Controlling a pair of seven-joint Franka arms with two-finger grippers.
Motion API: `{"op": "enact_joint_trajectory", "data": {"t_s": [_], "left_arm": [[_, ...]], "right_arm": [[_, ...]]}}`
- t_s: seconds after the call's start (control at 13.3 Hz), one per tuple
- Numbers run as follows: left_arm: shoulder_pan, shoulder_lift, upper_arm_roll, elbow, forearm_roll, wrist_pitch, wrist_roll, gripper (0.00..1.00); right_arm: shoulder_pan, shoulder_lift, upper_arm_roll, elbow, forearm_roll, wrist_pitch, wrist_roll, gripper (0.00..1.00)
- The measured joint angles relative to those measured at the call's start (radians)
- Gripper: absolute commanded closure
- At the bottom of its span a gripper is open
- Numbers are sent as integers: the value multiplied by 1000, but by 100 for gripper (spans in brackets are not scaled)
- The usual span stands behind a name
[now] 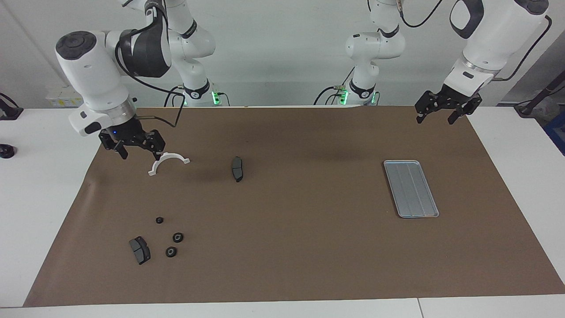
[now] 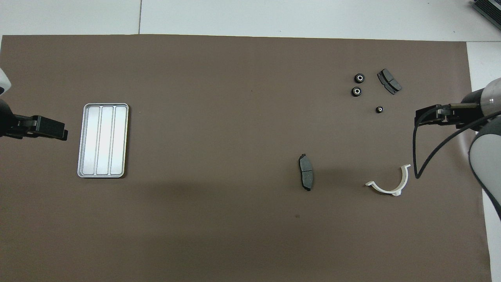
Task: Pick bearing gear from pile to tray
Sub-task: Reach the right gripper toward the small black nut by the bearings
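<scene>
Above the brown mat [image 1: 291, 207], at the right arm's end of the table, the right gripper [image 1: 138, 153] hangs with its two fingers spread wide and nothing between them. It is raised over the mat just beside the white half-ring [image 1: 167, 162], touching neither the ring nor any other part.

The three small black gears [image 1: 171, 251] lie loose on the mat, farther from the robots than the half-ring and well apart from it. One dark grey pad [image 1: 139, 250] rests just beside the gears. A second dark grey pad [image 1: 237, 168] lies about level with the half-ring, toward the left arm's end from it.

The silver-grey tray [image 1: 411, 188] sits flat on the mat well apart from the half-ring, toward the left arm's end of the table, and the overhead view shows only its three lengthwise grooves [image 2: 103, 140].

The left gripper [image 1: 435, 119] waits in the air over the mat at the left arm's end, well apart from the half-ring. Its fingers also stand wide, gripping nothing.
</scene>
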Motion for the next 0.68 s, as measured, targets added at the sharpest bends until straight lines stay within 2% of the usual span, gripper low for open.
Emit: {"op": "enact_joint_trajectory", "data": {"t_s": [0.68], "left_arm": [[0, 0, 0, 0, 0, 0, 0, 0]], "right_arm": [[-22, 194, -6, -2, 0, 241, -57, 0]]}}
